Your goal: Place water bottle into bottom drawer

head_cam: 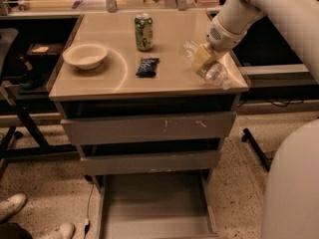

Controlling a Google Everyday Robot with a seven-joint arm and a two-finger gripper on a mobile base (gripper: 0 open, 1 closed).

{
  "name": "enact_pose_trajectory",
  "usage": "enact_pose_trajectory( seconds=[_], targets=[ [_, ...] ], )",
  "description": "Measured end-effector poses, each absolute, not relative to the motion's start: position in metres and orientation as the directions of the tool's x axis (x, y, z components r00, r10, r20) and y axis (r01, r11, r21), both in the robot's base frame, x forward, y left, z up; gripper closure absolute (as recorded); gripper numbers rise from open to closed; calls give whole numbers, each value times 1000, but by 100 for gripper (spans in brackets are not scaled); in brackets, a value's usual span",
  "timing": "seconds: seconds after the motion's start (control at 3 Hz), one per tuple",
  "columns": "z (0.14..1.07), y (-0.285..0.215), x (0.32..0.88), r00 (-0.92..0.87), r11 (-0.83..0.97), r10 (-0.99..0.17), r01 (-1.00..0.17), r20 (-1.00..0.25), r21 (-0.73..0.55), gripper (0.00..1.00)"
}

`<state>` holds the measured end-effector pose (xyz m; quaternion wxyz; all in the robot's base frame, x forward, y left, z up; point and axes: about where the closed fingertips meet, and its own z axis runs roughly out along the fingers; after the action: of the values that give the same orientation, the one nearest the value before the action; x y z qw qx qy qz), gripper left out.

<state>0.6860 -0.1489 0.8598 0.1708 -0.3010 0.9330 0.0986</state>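
Beige cabinet top, right edge: I saw gripper w/ fingers clamped on clear crinkly plastic water bottle; wide grey metal bottom drawer open below.

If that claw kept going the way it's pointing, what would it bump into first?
The gripper points down onto the small clear plastic water bottle it clamps, so that comes first; just beneath, likely the beige tabletop.

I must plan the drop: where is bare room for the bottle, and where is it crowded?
The bottom drawer floor is bare between its low sides. On the tabletop, the front strip before the bowl and dark packet is free. Crowded: the right edge, where the gripper grips the water bottle.
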Motion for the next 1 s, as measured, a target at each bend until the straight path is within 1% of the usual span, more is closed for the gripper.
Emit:
enact_pose_trajectory(
  seconds=[0.33,0.67,1.0],
  targets=[
    [863,-144,663,-764,801,-531,-594,-367,77,100],
    [884,-137,608,-785,830,-481,-551,-391,86,100],
    [867,-128,549,-816,836,-475,-535,-329,121,100]
  ],
)
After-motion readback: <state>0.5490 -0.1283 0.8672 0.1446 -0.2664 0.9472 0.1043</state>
